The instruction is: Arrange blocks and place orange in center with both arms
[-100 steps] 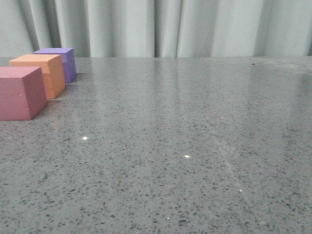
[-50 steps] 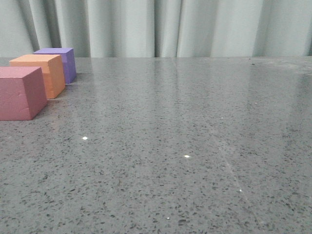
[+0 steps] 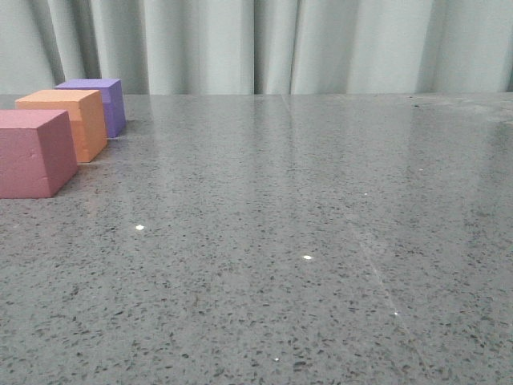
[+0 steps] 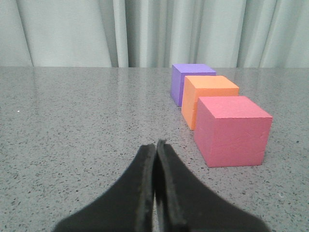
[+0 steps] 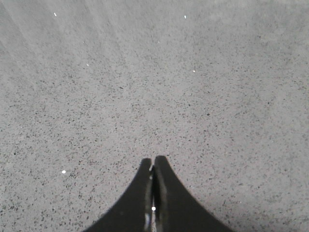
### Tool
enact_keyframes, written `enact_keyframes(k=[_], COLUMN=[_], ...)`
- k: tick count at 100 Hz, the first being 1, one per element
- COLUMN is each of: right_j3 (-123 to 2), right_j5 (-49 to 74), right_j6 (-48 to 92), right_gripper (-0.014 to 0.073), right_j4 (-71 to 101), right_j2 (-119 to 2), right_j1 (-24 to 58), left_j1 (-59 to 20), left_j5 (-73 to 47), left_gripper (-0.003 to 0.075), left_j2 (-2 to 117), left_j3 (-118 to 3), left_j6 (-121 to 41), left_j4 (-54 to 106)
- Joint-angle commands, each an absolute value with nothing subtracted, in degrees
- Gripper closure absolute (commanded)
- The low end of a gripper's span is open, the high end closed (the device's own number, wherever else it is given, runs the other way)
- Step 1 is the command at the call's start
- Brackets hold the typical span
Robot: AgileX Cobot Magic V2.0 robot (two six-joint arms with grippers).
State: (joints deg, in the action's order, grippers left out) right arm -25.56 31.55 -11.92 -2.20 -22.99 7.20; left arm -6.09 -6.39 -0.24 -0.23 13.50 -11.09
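Note:
Three foam cubes stand in a row at the table's far left in the front view: the pink-red cube nearest, the orange cube in the middle, the purple cube farthest. No gripper shows in the front view. In the left wrist view the same row stands ahead and to one side: pink-red, orange, purple. My left gripper is shut and empty, short of the pink-red cube. My right gripper is shut and empty over bare tabletop; no cube shows in its view.
The grey speckled stone tabletop stretches to the right of the cubes. A pale pleated curtain hangs behind the table's far edge.

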Motion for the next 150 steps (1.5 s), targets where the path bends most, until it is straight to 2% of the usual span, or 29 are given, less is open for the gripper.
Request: enact_keyframes(k=[1,30,67,119,150], right_j3=[-22.22,-9.91,-1.85,0.81,0.81], right_j5=[23.81,17.84,4.6,3.71,-2.54], right_j6=[-11.53,-11.03,-10.7,-4.33,-4.33], right_gripper=[0.0661,0.0661,0.0661,0.0661,0.0661], right_j4=[-2.03,-2.03,-2.04,1.35,1.13], right_j2=[-17.27,2.49,1.78,1.78,1.78], right_j1=[7.04,6.86,5.84,5.84,5.84], left_j1=[-6.01,-6.01,-6.01,-6.01,-6.01], left_j5=[-1.72,-1.72,-1.97,-1.97,-1.97], left_gripper=[0.0739,0.0739,0.0739,0.0739,0.0739], left_j2=[-2.08,-2.08,-2.08,-2.08,-2.08], left_j3=[2.83,2.83,2.83,2.83,2.83], left_j6=[13.39,13.39,13.39,13.39,13.39], left_j4=[-10.76,-10.76,-10.76,-10.76,-10.76])
